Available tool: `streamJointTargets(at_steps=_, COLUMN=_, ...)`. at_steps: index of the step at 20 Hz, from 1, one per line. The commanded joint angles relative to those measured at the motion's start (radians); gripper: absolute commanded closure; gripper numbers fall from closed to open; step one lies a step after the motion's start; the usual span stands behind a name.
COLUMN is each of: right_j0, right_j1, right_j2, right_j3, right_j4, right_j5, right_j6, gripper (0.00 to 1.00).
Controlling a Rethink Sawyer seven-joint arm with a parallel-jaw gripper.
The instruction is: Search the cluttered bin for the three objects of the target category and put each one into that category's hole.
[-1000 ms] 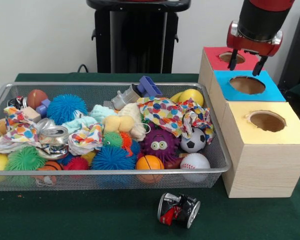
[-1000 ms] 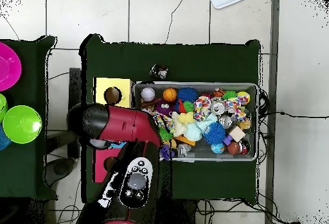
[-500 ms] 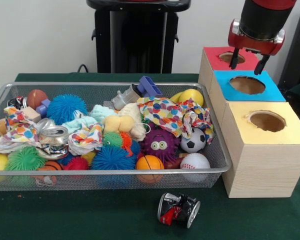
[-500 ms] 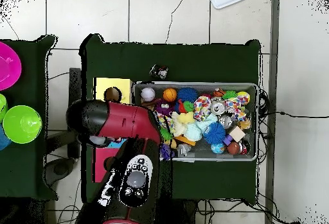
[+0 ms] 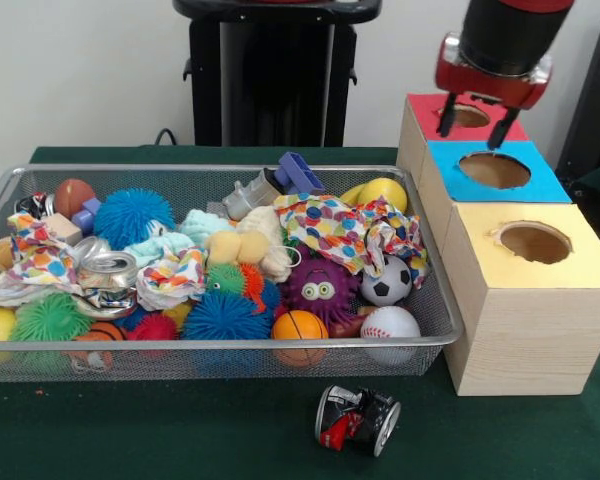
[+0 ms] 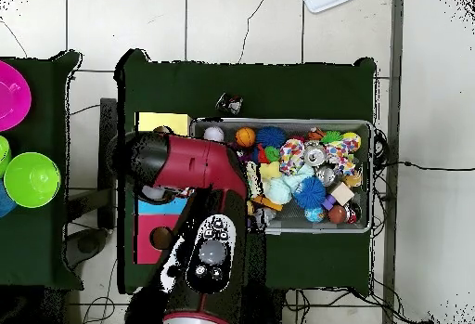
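Note:
My gripper (image 5: pixel 472 122) hangs open and empty above the blue-topped box. The blue-topped box (image 5: pixel 495 172) and the yellow-topped box (image 5: pixel 532 243) stand in a row nearer the camera, each with a round hole. The wire bin (image 5: pixel 210 355) is crammed with spiky balls, a soccer ball (image 5: pixel 387 281), a baseball (image 5: pixel 391 323), crushed cans (image 5: pixel 108 268), patterned cloths (image 5: pixel 342 229) and toy blocks. In the overhead view my arm (image 6: pixel 190 167) hides the gripper and part of the boxes.
A crushed can (image 5: pixel 357 418) lies on the green table outside the bin's front wall. In the overhead view a pink plate (image 6: pixel 11 96) and a green bowl (image 6: pixel 31 179) sit on a separate table to the left.
The gripper has shifted left and slightly up, still above the blue box. Overhead, the arm has swung toward the bin.

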Motion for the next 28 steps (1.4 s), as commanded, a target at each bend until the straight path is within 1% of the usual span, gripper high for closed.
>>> streamJointTargets(at_steps=1, right_j0=-0.1, right_j1=0.004, right_j2=0.007, right_j3=-0.049, right_j4=-0.185, right_j5=0.089, right_j6=-0.112, gripper=0.0)
streamJointTargets(at_steps=3, right_j0=-0.118, right_j1=-0.011, right_j2=0.014, right_j3=-0.046, right_j4=-0.252, right_j5=0.069, right_j6=-0.169, gripper=0.0)
streamJointTargets(at_steps=6, right_j0=-0.156, right_j1=-0.037, right_j2=0.047, right_j3=-0.039, right_j4=-0.346, right_j5=0.044, right_j6=-0.268, gripper=0.0)
streamJointTargets(at_steps=8, right_j0=-0.182, right_j1=-0.055, right_j2=0.074, right_j3=-0.029, right_j4=-0.41, right_j5=0.002, right_j6=-0.325, gripper=0.0)
streamJointTargets(at_steps=10, right_j0=-0.202, right_j1=-0.07, right_j2=0.101, right_j3=-0.024, right_j4=-0.468, right_j5=-0.042, right_j6=-0.36, gripper=0.0)
streamJointTargets(at_steps=14, right_j0=-0.255, right_j1=-0.112, right_j2=0.158, right_j3=0.039, right_j4=-0.555, right_j5=-0.127, right_j6=-0.393, gripper=0.0)
streamJointTargets(at_steps=16, right_j0=-0.285, right_j1=-0.131, right_j2=0.187, right_j3=0.079, right_j4=-0.593, right_j5=-0.189, right_j6=-0.404, gripper=0.0)
streamJointTargets(at_steps=20, right_j0=-0.349, right_j1=-0.15, right_j2=0.235, right_j3=0.139, right_j4=-0.669, right_j5=-0.289, right_j6=-0.412, gripper=0.0)
streamJointTargets(at_steps=24, right_j0=-0.403, right_j1=-0.16, right_j2=0.265, right_j3=0.179, right_j4=-0.751, right_j5=-0.385, right_j6=-0.413, gripper=0.0)
streamJointTargets(at_steps=28, right_j0=-0.441, right_j1=-0.165, right_j2=0.296, right_j3=0.2, right_j4=-0.824, right_j5=-0.451, right_j6=-0.402, gripper=0.0)
